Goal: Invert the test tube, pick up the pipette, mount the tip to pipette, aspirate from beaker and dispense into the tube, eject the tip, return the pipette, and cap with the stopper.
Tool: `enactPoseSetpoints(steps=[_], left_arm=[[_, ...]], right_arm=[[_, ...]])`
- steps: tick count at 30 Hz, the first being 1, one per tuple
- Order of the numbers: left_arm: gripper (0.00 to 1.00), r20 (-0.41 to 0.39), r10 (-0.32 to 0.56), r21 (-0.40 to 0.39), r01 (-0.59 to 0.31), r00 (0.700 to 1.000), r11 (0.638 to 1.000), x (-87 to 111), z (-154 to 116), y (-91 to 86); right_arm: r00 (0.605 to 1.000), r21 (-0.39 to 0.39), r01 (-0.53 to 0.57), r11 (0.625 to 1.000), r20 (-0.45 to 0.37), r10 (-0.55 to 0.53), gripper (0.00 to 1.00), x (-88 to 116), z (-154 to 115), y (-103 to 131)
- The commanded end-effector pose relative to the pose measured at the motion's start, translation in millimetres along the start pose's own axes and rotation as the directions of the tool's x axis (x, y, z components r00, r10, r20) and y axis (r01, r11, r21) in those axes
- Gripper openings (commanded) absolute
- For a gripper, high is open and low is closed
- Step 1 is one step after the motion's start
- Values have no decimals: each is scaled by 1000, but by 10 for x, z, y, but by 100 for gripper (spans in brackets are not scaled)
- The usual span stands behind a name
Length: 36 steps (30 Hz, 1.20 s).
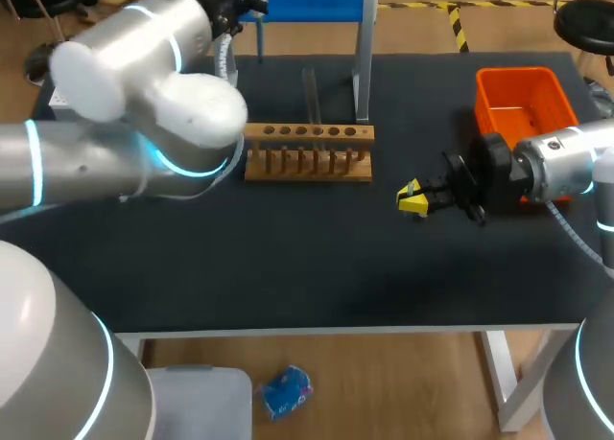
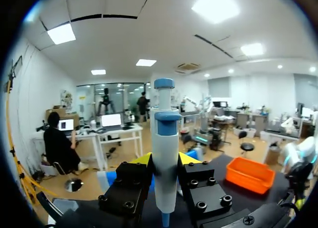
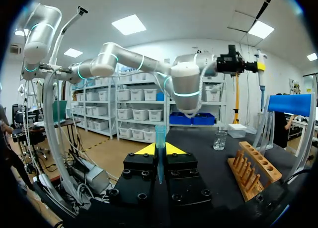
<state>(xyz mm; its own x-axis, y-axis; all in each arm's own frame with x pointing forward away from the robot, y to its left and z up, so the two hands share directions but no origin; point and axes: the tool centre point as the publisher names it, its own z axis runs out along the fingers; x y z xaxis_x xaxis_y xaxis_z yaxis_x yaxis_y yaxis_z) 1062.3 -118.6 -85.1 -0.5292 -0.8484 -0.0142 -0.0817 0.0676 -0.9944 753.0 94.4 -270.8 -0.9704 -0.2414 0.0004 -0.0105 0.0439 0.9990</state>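
A: What is the left end effector [image 2: 165, 161] doing?

B: It is pinching the pipette [image 2: 165, 138]. Both yellow-tipped fingers press on the white body from two sides. The blue plunger end sticks up above the fingers, and the lower end hangs down below them. From the right wrist view, the pipette hangs upright in the air, well above the bench [image 1: 288, 267] and off to the far side.

A: And the right end effector [image 3: 160, 149]?

B: It is pressed onto a blue tip [image 3: 160, 134], held between the two yellow fingertips. The tip's wide open end points up above the fingers and its narrow point hangs down below them. In the head view this end effector is over the bench, right of the middle, with its fingers aimed toward the robot's left.

A: What lies around them?

B: Ahead of the right end effector is a wooden rack [image 1: 307, 154] in the middle of the bench, toward its far side. A clear test tube [image 1: 310, 100] stands upright in it. A small glass beaker [image 3: 220, 139] stands on the bench past the rack's far end. Just behind the rack is a stand [image 1: 363, 66] with a blue top. An orange bin [image 1: 523, 100] sits toward the far right corner, just beyond the right arm's wrist.
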Motion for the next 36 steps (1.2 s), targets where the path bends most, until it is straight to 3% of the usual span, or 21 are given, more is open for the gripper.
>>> enactPoseSetpoints(steps=[1,3,5,7,9,11,13,17,21,24,25,36], left_arm=[[0,-468,-16,-6,15,883,1000,199,-819,-111],[0,-542,9,-4,-14,840,1000,373,-957,-115],[0,-632,27,13,-25,775,1000,562,-1088,-119],[0,-677,34,21,-28,735,999,707,-1190,-118],[0,-739,34,49,4,673,999,850,-1294,-120],[0,-812,66,90,13,581,996,1020,-1403,-102],[0,-844,72,113,45,531,993,1162,-1481,-99],[0,-876,120,149,25,467,989,1367,-1539,-85],[0,-914,166,179,-1,370,984,1618,-1577,-34],[0,-916,176,186,-7,361,983,1758,-1575,-9],[0,-905,185,188,-29,384,982,1781,-1563,-2],[0,-905,185,188,-29,384,982,1781,-1563,-2]], right_arm=[[1000,0,0,1000,-2,0,0,-2,-9,0],[1000,0,0,1000,-2,0,0,-2,-9,0],[1000,0,0,1000,-2,0,0,-2,-9,0],[1000,0,0,1000,-2,0,0,-2,-9,0],[1000,0,0,1000,-2,0,0,-2,-9,0],[1000,0,0,1000,-2,0,0,-2,-9,0],[1000,0,0,1000,-2,0,0,-2,-9,0],[1000,0,0,1000,-2,0,0,-2,-9,0],[1000,0,0,1000,-2,0,0,-2,-9,0],[1000,0,0,1000,-2,0,0,-2,-9,0],[1000,0,0,1000,-2,0,0,-2,-9,0],[1000,0,0,1000,-2,0,0,-2,-9,0]])
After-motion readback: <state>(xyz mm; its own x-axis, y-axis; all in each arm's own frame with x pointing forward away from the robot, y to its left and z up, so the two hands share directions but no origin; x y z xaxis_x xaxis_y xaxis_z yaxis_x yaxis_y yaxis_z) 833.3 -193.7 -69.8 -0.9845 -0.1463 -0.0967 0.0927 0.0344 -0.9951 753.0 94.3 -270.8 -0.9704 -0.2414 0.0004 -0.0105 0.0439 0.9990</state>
